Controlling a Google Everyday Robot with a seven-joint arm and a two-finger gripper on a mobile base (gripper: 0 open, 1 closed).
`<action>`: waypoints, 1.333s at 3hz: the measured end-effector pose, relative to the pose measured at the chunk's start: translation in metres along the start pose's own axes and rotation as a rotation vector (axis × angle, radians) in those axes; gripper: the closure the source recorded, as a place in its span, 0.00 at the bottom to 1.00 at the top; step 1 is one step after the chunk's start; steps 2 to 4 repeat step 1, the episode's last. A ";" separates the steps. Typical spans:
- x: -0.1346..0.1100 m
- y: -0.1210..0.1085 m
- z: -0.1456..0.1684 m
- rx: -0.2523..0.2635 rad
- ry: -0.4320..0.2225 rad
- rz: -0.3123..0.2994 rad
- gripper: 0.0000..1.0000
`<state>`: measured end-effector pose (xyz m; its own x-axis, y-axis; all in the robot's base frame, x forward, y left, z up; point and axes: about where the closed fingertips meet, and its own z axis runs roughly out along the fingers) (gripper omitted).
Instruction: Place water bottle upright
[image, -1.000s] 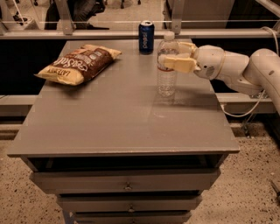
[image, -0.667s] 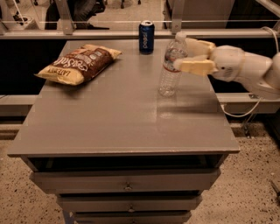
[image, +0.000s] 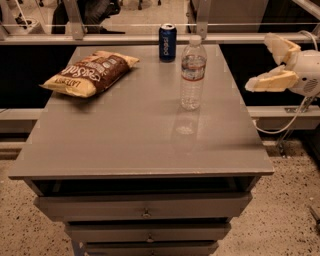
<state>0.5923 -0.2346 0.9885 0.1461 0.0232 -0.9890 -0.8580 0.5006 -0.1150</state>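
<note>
The water bottle (image: 193, 73) stands upright on the grey table (image: 125, 135), right of centre. It is clear ribbed plastic with a white cap and a red, white and blue label band. My gripper (image: 261, 62) is off the table's right edge, well to the right of the bottle. It is open and empty, with its two cream fingers (image: 272, 80) spread apart and nothing touching the bottle.
A dark blue Pepsi can (image: 167, 42) stands at the back of the table, just left of the bottle. A brown and yellow chip bag (image: 90, 72) lies at the back left. Drawers (image: 145, 212) are below the tabletop. A cable hangs at the right.
My gripper let go of the bottle and pulled back to the right, off the table's edge. The bottle stays standing upright on its own.
</note>
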 end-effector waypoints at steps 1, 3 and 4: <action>-0.007 -0.002 -0.021 0.028 0.024 -0.001 0.00; -0.007 -0.002 -0.021 0.028 0.024 -0.001 0.00; -0.007 -0.002 -0.021 0.028 0.024 -0.001 0.00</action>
